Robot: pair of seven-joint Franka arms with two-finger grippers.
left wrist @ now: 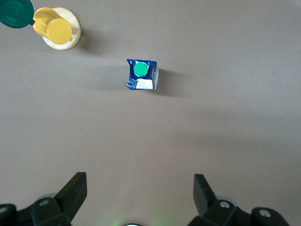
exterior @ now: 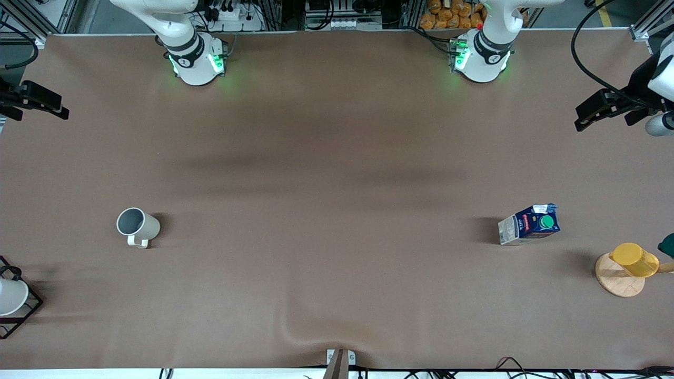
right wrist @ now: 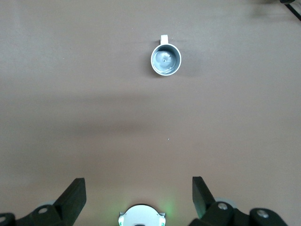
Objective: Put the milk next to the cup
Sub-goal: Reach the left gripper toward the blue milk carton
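Note:
The milk (exterior: 529, 225), a dark blue carton with a green cap, stands upright toward the left arm's end of the table. It also shows in the left wrist view (left wrist: 142, 75). The cream-white cup (exterior: 138, 226) stands upright toward the right arm's end, its handle toward the front camera. It also shows in the right wrist view (right wrist: 165, 60). My left gripper (left wrist: 139, 181) is open and empty, high over bare table between its base and the milk. My right gripper (right wrist: 137, 184) is open and empty, high over bare table. Both arms wait.
A yellow cup (exterior: 634, 259) lies on a round wooden stand (exterior: 618, 281) nearer the front camera than the milk, with a green object (exterior: 667, 245) beside it. A white cup in a black wire frame (exterior: 10, 297) sits at the right arm's end. The brown cloth (exterior: 337, 158) wrinkles near the front edge.

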